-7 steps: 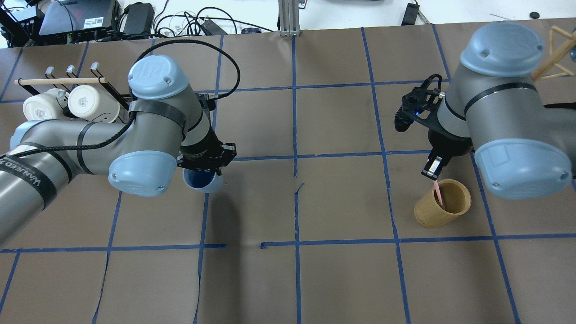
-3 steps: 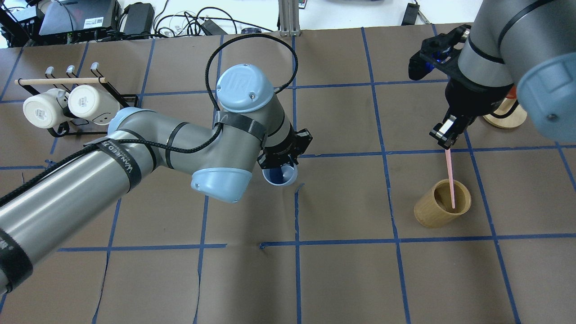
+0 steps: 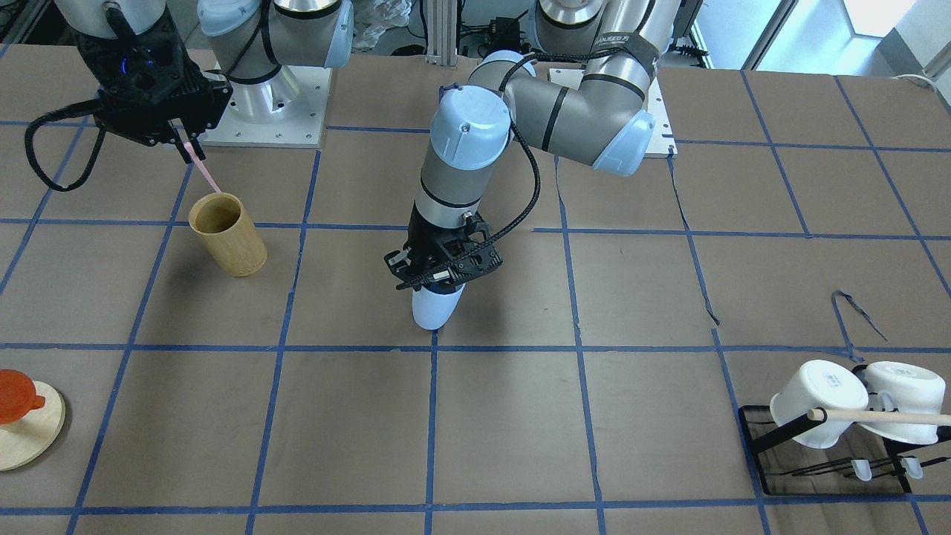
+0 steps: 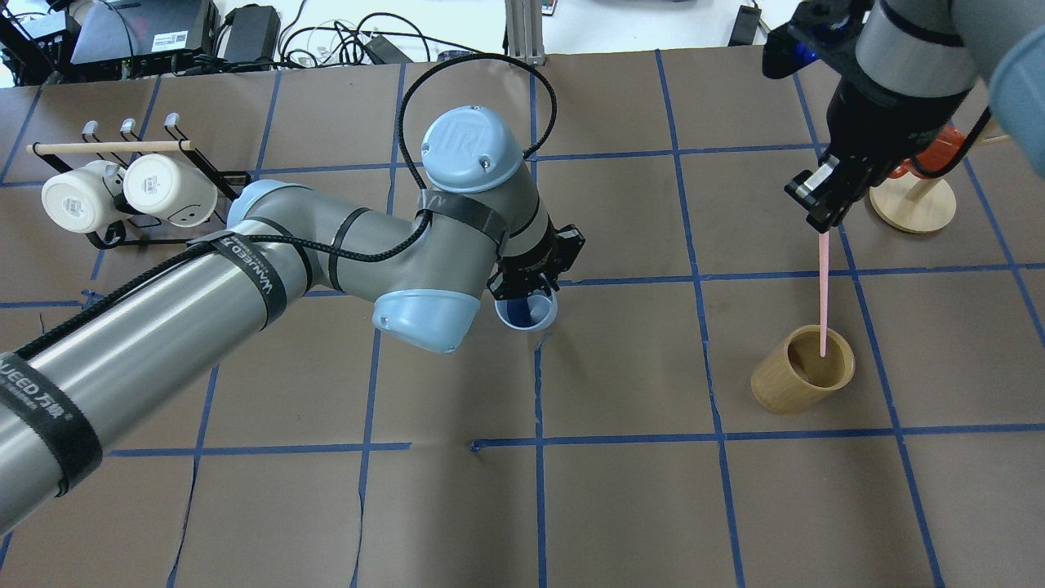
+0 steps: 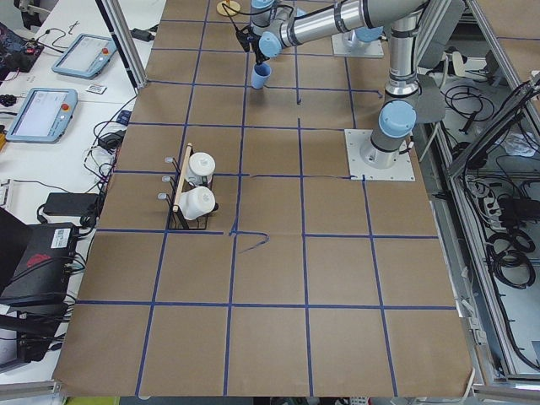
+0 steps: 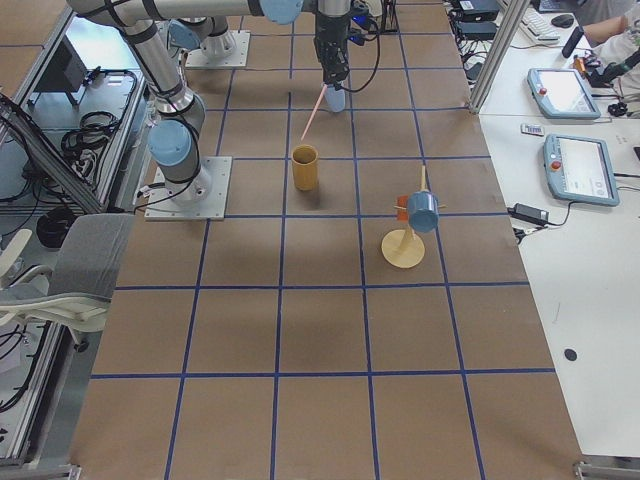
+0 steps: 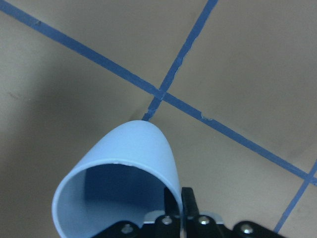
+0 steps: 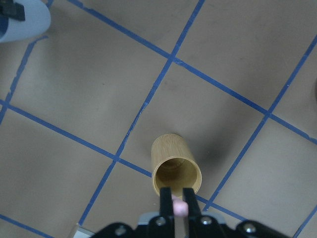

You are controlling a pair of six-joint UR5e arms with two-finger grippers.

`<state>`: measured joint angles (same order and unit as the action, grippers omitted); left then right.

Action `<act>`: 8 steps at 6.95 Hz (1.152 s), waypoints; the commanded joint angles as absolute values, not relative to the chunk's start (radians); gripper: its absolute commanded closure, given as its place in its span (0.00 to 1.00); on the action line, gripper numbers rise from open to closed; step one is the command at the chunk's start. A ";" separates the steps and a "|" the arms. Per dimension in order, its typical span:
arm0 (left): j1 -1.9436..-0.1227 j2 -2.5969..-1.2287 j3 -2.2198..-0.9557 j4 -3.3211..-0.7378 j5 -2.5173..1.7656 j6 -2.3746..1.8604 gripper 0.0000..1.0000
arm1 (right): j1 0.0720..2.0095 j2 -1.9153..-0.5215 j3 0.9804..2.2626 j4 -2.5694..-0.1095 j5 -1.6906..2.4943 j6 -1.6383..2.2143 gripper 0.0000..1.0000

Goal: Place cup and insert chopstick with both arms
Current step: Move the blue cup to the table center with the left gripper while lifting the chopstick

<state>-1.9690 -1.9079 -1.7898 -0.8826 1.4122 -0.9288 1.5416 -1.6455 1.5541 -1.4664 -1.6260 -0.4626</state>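
The left gripper (image 3: 444, 276), jaws clamped on the blue cup's (image 3: 435, 310) rim, holds it upright at the table's (image 4: 620, 506) middle, while the right gripper (image 4: 820, 208), jaws pinching the pink chopstick (image 4: 823, 286), hangs its tip just over the bamboo holder's (image 4: 788, 394) mouth.

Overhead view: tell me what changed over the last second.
The left gripper, shut on the blue cup, carried it from beside the mug rack toward the middle of the table. The right gripper rose, drawing the pink chopstick up until its tip is about at the mouth of the bamboo holder. Holder, rack and white mugs stayed put.
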 commanded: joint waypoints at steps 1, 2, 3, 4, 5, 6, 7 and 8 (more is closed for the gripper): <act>-1.970 -1.928 -1.784 -0.873 1.413 -0.919 0.00 | 1.542 -1.637 1.513 -1.477 -1.542 -0.304 0.90; -1.965 -1.916 -1.760 -0.879 1.422 -0.890 0.00 | 1.542 -1.637 1.517 -1.553 -1.533 -0.276 0.90; -1.959 -1.910 -1.706 -0.905 1.424 -0.858 0.00 | 1.542 -1.635 1.520 -1.590 -1.529 -0.275 0.91; -1.948 -1.892 -1.657 -0.973 1.427 -0.792 0.00 | 1.542 -1.632 1.520 -1.614 -1.510 -0.272 0.91; -1.913 -1.864 -1.620 -1.088 1.428 -0.667 0.00 | 1.542 -1.623 1.519 -1.630 -1.478 -0.229 0.91; -1.893 -1.815 -1.597 -1.171 1.451 -0.550 0.00 | 1.543 -1.618 1.532 -1.696 -1.445 -0.186 0.93; -1.882 -1.751 -1.594 -1.249 1.495 -0.412 0.00 | 1.548 -1.621 1.561 -1.745 -1.412 -0.169 0.93; -1.846 -1.682 -1.594 -1.322 1.496 -0.331 0.00 | 1.589 -1.618 1.577 -1.808 -1.413 -0.087 0.93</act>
<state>-1.8813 -1.7631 -1.5997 -1.2254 1.4780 -0.4582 1.5551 -1.6206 1.5535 -1.7340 -1.4284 -0.1630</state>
